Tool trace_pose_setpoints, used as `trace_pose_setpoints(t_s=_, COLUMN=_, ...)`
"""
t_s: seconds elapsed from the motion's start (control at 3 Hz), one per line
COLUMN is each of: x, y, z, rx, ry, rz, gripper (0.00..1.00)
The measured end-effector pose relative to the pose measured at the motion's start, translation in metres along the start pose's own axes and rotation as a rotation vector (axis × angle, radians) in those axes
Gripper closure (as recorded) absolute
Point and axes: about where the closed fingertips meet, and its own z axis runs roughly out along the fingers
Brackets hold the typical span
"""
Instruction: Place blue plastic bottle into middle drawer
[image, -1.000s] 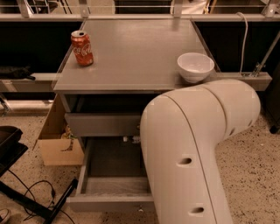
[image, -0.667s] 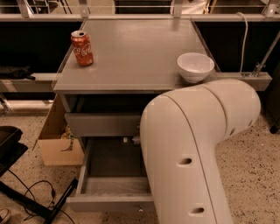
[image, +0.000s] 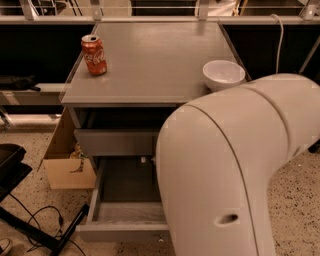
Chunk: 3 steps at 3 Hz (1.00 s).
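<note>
Entry: middle drawer (image: 125, 214), pulled open below the flat grey desk (image: 150, 60).
Wide, shallow, bare grey wood-grain floor; long axis left to right, open side up. My smooth, rounded white arm (image: 235, 165) covers its right part and hides my end effector and the bottle, so I cannot tell its state.

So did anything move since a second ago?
Only my arm visibly moved. The white arm has risen a little, and the gripper is out of view. The cola can and bowl sit on the cabinet top, the middle drawer stays open, and no bottle shows.
</note>
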Motion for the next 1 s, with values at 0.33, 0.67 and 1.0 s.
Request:
trace_pose_setpoints(t_s=0.33, x=0.0, y=0.004, z=-0.054, rx=0.035, ry=0.027, rz=0.009, gripper=0.0)
trace_pose_setpoints(t_s=0.67, x=0.011, y=0.024, z=-0.099, rx=0.016, ry=0.088, rz=0.017, gripper=0.0)
trace_pose_setpoints(t_s=1.0, x=0.056, y=0.041, z=-0.142, rx=0.012, ry=0.193, rz=0.099, gripper=0.0)
